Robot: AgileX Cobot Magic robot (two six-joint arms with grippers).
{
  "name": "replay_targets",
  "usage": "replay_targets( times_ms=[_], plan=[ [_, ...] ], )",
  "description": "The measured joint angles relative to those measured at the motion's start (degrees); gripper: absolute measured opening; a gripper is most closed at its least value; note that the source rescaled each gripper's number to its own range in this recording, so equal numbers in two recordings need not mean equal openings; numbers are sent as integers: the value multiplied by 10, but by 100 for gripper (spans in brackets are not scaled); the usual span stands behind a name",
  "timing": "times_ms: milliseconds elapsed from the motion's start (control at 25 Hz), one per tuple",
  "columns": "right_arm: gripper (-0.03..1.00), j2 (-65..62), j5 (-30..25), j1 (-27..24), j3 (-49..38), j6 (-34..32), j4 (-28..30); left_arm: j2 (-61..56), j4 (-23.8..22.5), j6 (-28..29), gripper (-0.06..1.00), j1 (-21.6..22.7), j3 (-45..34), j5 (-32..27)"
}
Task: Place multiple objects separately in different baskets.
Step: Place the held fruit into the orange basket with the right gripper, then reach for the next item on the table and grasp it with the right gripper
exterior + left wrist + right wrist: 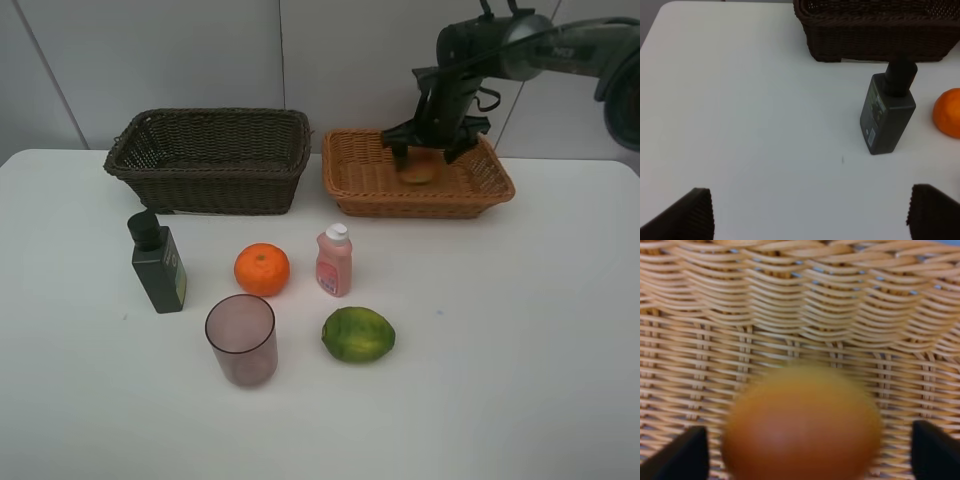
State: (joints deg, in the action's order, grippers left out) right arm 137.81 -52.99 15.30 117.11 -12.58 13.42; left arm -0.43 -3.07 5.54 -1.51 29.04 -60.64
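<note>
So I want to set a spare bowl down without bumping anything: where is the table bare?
The widest bare stretch of table lies right of the pink bottle and lime, in front of the tan basket. Another lies left of the dark green bottle. It is crowded around the orange and cup.

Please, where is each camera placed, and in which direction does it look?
Exterior high: above the table, looking down at the dark basket and light basket; right gripper shows.
Left wrist: on the left arm, facing the dark green bottle; left gripper tips show.
Right wrist: inside the light basket, facing the round fruit; tips show.
Shared: first two show the bottle.
</note>
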Motion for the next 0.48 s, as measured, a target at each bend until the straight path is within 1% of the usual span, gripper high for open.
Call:
replay_targets(
  times_ms=[40, 80, 160, 480],
  plan=[
    [89, 0, -2, 0, 0, 0, 0, 0, 0, 0, 100, 0, 0, 0],
    [92, 0, -3, 0, 0, 0, -1, 0, 0, 0, 100, 0, 0, 0],
    [95, 0, -9, 0, 0, 0, -5, 0, 0, 0, 100, 0, 0, 0],
    [97, -33, -49, 1, 0, 0, -16, 0, 0, 0, 100, 0, 0, 0]
  ],
)
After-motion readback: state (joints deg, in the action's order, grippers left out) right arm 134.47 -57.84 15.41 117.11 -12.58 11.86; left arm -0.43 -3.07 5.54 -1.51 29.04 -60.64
